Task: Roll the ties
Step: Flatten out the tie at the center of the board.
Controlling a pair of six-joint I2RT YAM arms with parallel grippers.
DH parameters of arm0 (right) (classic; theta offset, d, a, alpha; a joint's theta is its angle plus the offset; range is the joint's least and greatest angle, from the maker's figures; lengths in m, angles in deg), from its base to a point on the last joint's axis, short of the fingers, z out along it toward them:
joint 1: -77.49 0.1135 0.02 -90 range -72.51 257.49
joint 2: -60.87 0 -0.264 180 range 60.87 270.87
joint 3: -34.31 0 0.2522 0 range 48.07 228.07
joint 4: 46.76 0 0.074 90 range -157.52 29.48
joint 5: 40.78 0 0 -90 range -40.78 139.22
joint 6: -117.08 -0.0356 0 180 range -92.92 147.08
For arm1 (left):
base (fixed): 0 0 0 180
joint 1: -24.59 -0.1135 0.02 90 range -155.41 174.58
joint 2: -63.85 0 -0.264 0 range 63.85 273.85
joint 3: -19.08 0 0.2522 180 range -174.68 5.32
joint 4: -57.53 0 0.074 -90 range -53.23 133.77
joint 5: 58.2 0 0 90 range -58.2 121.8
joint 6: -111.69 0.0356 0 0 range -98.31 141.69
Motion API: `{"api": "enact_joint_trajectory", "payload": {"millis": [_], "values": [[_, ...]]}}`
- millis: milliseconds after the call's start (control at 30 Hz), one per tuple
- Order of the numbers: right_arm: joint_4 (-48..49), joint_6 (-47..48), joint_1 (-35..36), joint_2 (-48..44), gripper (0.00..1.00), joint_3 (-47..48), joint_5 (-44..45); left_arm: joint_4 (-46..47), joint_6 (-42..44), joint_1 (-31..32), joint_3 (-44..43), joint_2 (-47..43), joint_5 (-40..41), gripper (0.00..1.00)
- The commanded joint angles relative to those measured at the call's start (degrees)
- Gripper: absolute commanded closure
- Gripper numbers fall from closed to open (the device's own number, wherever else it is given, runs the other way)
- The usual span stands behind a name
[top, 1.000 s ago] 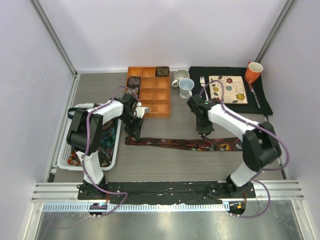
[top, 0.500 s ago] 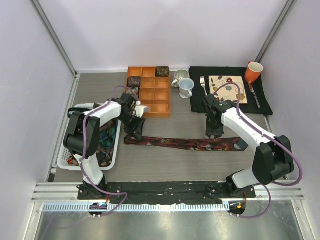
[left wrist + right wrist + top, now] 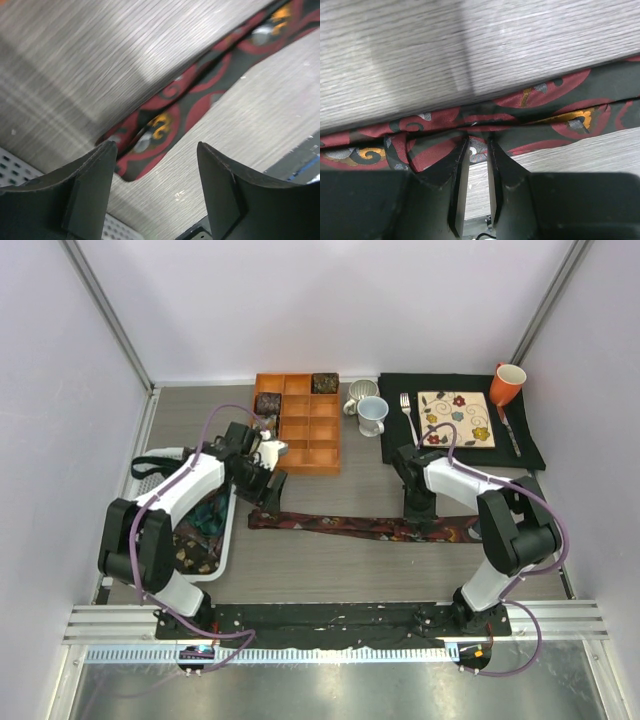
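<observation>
Seemingly straightening: maroon tie (image 3: pixel 370 528) lies flat mid-frame on the table (image 3: pixel 330 575); left end effector (image 3: pixel 157 150) open over its tip, right end effector (image 3: pixel 478 147) nearly closed, perhaps pinching fabric. Next: roll from one end.

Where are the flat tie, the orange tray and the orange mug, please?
flat tie (image 3: pixel 350 527), top external view, middle of its length.
orange tray (image 3: pixel 300 429), top external view, a bare compartment.
orange mug (image 3: pixel 506 385), top external view, its body.

Orange divided tray (image 3: pixel 300 440), a white mug (image 3: pixel 372 416), black placemat (image 3: pixel 520 452) (fork (image 3: pixel 407 412), floral plate (image 3: pixel 456 420), orange cup (image 3: pixel 507 383) on it), white basket (image 3: pixel 229 532)
</observation>
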Motion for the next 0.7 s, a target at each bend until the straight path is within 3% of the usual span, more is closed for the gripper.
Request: {"api": "enact_joint_trajectory", "payload": {"millis": [0, 33, 67, 267, 400, 533, 667], "values": [[2.6, -0.3, -2.5, -0.2, 0.73, -3.2, 4.1, 0.6, -3.2, -0.5, 2.9, -1.8, 7.2, 0.28], [2.6, -0.5, -3.1, -0.8, 0.73, -3.7, 4.6, 1.5, -3.8, -0.4, 3.2, -2.0, 7.5, 0.26], [2.3, -0.7, -3.9, -1.0, 0.74, -4.5, 6.0, 1.8, -4.7, -0.4, 3.7, -2.0, 7.5, 0.14], [1.0, -2.7, -7.0, -1.7, 0.73, -5.0, 9.6, 3.8, -5.4, 0.6, 4.3, -0.6, 6.1, 0.12], [0.5, -1.2, -9.8, -0.7, 0.73, -3.5, 11.2, 5.4, 1.7, 0.7, 5.5, -2.5, -1.9, 0.15], [0.5, 1.9, -11.1, 1.3, 0.73, -1.6, 10.7, 8.6, 14.7, 0.7, 7.9, -5.7, -7.6, 0.14], [0.6, 3.7, -11.2, 3.3, 0.73, 0.3, 9.5, 5.6, 25.8, 0.7, 6.7, -3.3, -10.8, 0.16]]}}
